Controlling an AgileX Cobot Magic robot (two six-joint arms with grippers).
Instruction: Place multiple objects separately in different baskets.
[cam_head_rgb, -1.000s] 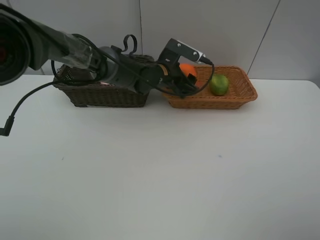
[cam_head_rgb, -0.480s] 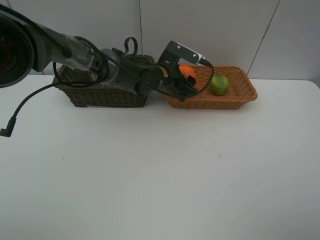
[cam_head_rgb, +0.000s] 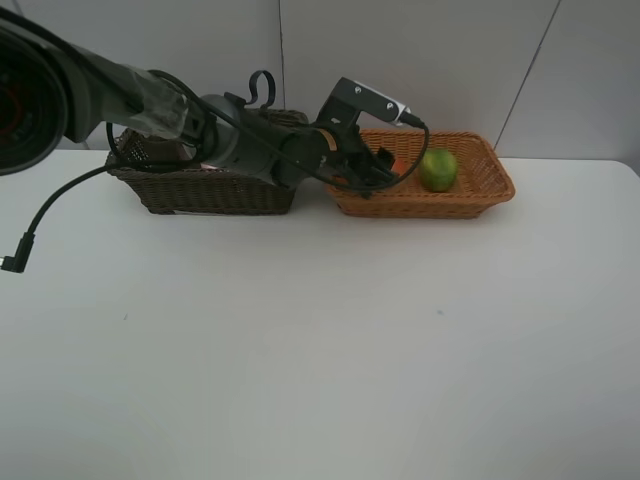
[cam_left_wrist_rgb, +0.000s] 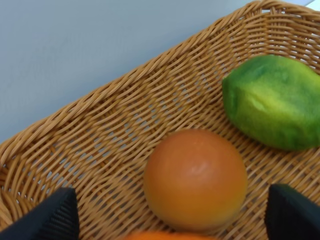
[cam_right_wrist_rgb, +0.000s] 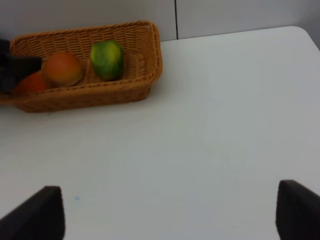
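Orange-tan wicker basket (cam_left_wrist_rgb: 90, 135) holding peach (cam_left_wrist_rgb: 196, 179), lime (cam_left_wrist_rgb: 272, 102) and tangerine (cam_left_wrist_rgb: 165, 235). Left gripper (cam_left_wrist_rgb: 170, 212) spread wide over the fruit, gripping nothing. Right gripper (cam_right_wrist_rgb: 170, 210) likewise spread above bare white table (cam_right_wrist_rgb: 210, 140).

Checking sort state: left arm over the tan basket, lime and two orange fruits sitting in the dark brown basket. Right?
Wrong basket. The lime and the orange fruits lie in the light tan basket, as the right wrist view shows. The left arm is indeed over it.

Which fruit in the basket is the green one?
The lime, at the end of the light basket farthest from the left gripper. The other two fruits are orange.
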